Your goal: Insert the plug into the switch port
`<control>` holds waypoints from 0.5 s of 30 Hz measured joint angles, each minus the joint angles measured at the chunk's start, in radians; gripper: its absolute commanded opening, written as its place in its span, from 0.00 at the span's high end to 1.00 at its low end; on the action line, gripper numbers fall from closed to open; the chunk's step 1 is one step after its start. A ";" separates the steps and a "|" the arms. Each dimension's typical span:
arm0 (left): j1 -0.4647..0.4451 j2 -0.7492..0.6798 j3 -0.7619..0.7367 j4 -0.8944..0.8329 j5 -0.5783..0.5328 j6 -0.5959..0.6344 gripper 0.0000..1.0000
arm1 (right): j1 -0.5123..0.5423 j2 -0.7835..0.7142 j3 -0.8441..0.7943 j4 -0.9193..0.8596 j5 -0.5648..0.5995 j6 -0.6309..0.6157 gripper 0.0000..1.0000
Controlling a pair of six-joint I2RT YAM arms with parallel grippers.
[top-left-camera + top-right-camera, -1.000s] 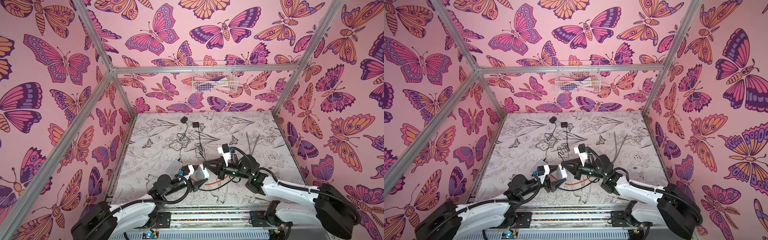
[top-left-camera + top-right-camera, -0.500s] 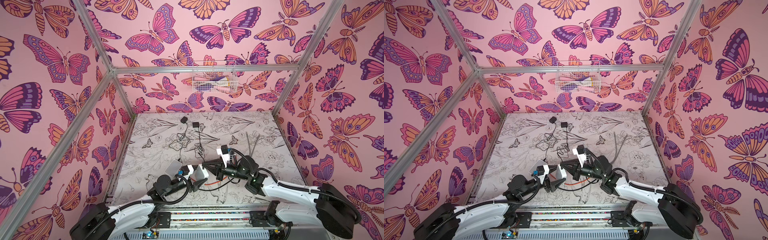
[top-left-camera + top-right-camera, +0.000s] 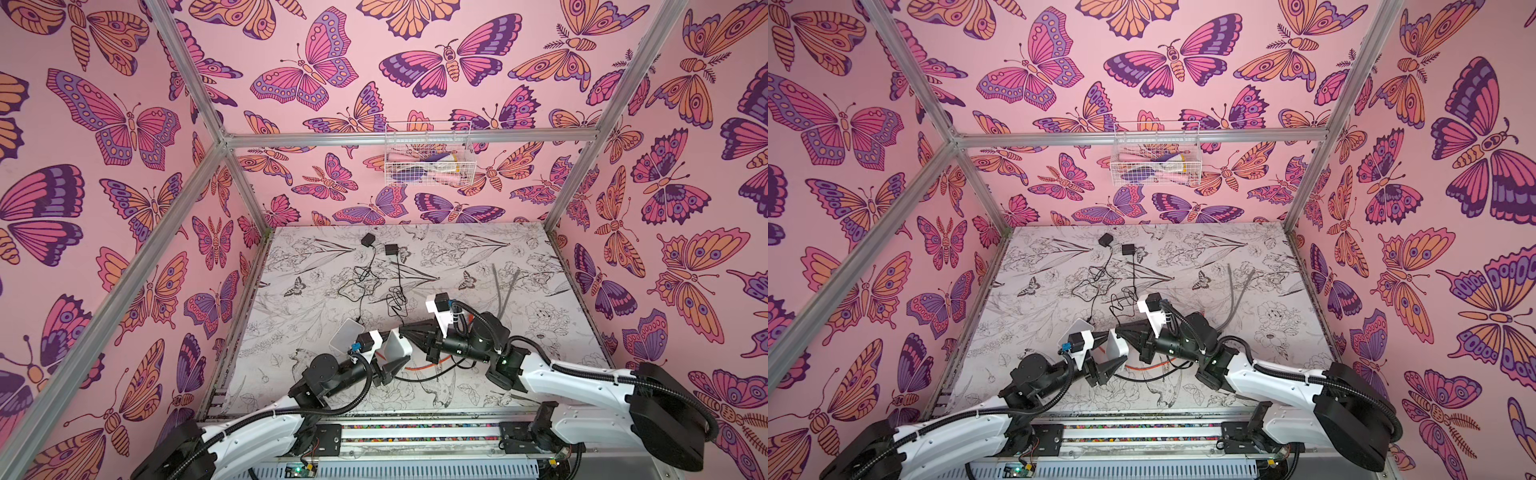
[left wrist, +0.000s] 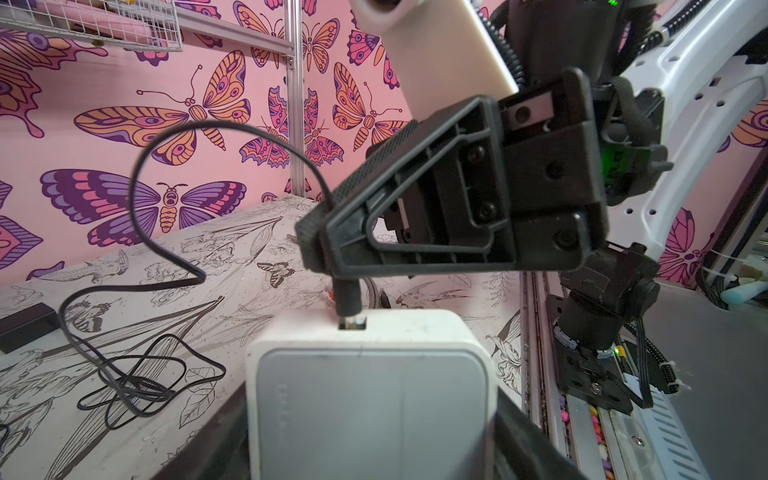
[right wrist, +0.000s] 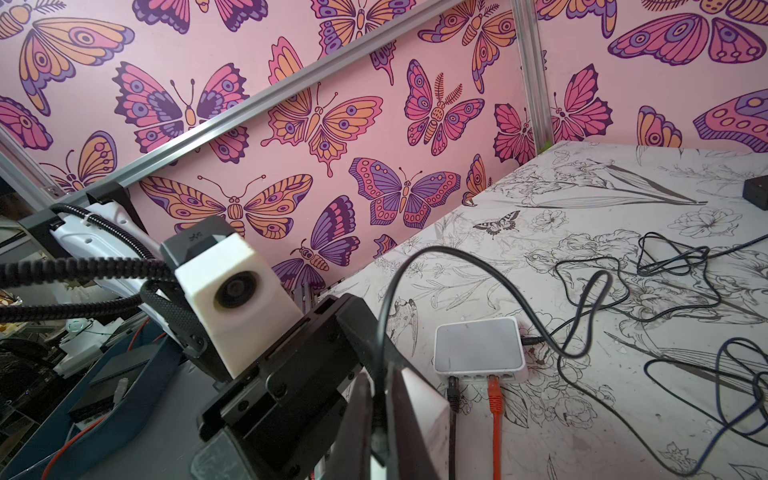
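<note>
A small white switch point(image 4: 370, 399) is held off the table between the jaws of my left gripper point(image 4: 370, 440), which is shut on its sides; in both top views it shows as a white wedge point(image 3: 397, 348) point(image 3: 1116, 347). My right gripper point(image 4: 320, 232) is shut on a black barrel plug point(image 4: 348, 293), whose thin black cable point(image 4: 137, 178) loops away behind. The plug stands straight on the switch's top edge, with its metal tip in the mouth of the port point(image 4: 352, 323). In the right wrist view the shut fingers point(image 5: 399, 415) pinch the cable beside the switch point(image 5: 430, 415).
A second white switch point(image 5: 478, 347) lies on the table with a black and an orange network cable point(image 5: 494, 399) plugged in. Two black adapters point(image 3: 368, 240) and tangled black cables point(image 3: 361, 286) lie further back. Grey cables point(image 3: 505, 286) lie right. A wire basket point(image 3: 428, 158) hangs on the back wall.
My right arm has shifted a little to the left, bringing the plug onto the held switch. The left arm has also shifted a little to the left.
</note>
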 measured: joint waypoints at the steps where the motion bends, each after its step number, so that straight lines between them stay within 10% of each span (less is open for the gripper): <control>1: 0.000 -0.008 -0.002 -0.007 -0.002 0.000 1.00 | 0.001 0.003 0.001 0.000 0.000 0.000 1.00; 15: 0.000 -0.085 -0.007 -0.064 -0.027 0.010 1.00 | 0.021 0.007 0.031 -0.032 0.022 -0.022 1.00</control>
